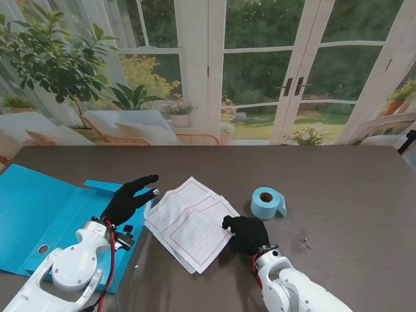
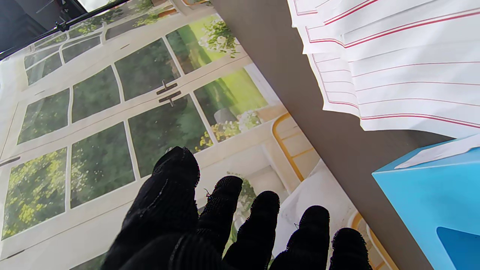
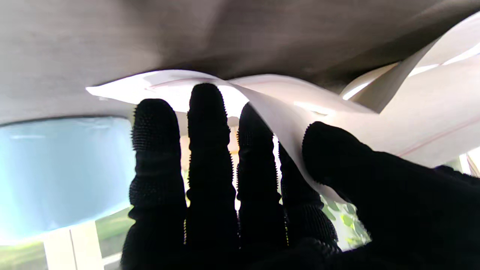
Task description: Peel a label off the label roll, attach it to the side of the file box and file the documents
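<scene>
Right robot hand at documents' (image 1: 192, 221) edge, left open above the file box.

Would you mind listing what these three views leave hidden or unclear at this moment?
- File box: stand view; the left edge cuts it off and the left hand and arm cover part.
- Right hand grip on the documents: stand view, the hand hides its fingertips; right wrist view is backlit.
- Label roll: right wrist view, a blue blur; any peeled label is too small.
- Small mark: stand view, too small.
</scene>
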Available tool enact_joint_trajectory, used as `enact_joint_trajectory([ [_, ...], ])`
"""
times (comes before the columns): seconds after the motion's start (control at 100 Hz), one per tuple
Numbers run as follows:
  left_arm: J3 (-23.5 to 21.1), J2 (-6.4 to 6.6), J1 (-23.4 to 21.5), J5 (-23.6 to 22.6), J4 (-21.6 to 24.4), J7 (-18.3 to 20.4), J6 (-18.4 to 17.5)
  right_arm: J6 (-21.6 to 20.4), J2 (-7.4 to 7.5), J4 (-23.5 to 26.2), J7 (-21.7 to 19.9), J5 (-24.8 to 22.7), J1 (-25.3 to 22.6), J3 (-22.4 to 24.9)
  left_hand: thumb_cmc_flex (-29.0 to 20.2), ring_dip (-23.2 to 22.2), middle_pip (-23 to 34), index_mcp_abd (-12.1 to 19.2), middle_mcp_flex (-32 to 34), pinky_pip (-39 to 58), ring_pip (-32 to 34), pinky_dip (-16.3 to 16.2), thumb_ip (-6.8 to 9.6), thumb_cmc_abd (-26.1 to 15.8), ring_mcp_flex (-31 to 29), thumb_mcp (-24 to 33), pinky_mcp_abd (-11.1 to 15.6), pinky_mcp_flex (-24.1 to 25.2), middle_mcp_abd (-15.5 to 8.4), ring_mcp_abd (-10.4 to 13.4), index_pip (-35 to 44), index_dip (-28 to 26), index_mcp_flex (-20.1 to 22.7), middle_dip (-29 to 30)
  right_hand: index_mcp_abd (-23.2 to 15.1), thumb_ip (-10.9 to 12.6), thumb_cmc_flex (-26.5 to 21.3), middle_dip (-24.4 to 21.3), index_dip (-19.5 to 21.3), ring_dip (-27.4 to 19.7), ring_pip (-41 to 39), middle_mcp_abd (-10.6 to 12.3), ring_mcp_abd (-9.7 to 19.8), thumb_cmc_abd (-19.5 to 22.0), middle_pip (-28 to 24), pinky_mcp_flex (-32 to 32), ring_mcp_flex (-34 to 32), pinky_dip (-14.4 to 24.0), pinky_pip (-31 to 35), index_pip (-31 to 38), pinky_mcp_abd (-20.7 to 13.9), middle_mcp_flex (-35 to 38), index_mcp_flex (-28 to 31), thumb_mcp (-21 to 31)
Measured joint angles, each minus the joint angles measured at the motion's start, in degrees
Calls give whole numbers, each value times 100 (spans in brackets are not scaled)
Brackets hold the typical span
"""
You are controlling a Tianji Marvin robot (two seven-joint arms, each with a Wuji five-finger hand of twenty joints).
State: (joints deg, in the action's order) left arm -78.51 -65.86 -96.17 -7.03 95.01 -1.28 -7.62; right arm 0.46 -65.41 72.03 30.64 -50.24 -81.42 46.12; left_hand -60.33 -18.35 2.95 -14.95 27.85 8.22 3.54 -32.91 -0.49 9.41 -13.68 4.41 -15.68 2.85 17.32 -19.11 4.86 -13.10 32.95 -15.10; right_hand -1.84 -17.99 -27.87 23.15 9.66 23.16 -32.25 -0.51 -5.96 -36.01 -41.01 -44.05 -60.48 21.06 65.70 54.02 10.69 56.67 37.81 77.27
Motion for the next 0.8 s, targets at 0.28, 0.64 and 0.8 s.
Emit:
enact_joint_trajectory([
  [0.28,61,4,37,55,-11,39,44,17,-133,-122,381,70,74,-13,-2,0,0,-2,0,0,0,1,0,-64,-1,-87,-2,0,52,-43,1,23,1,0,-351,-279,-332,216,-650,408,-512,10,257,-640,199,-6,-1244,-134,528,697,-202,1255,967,122],
  [0.64,213,2,173,211,-118,71,102,81,-242,-107,648,126,210,54,-2,0,21,-26,86,0,0,1,0,-131,-7,-180,-37,0,132,-74,1,24,7,-2,-503,-417,-451,827,-719,910,-1739,10,274,-748,-1,-6,-1296,-239,743,1101,-276,1591,1207,124],
  [0.8,310,2,271,306,-185,133,179,99,-255,31,661,125,208,221,-2,0,53,-70,166,0,0,1,0,-194,-66,-218,-115,-9,229,-176,1,24,19,-43,-563,-418,-451,898,-719,951,-1879,10,274,-808,-12,-6,-1295,-239,744,1130,-277,1593,1243,126],
])
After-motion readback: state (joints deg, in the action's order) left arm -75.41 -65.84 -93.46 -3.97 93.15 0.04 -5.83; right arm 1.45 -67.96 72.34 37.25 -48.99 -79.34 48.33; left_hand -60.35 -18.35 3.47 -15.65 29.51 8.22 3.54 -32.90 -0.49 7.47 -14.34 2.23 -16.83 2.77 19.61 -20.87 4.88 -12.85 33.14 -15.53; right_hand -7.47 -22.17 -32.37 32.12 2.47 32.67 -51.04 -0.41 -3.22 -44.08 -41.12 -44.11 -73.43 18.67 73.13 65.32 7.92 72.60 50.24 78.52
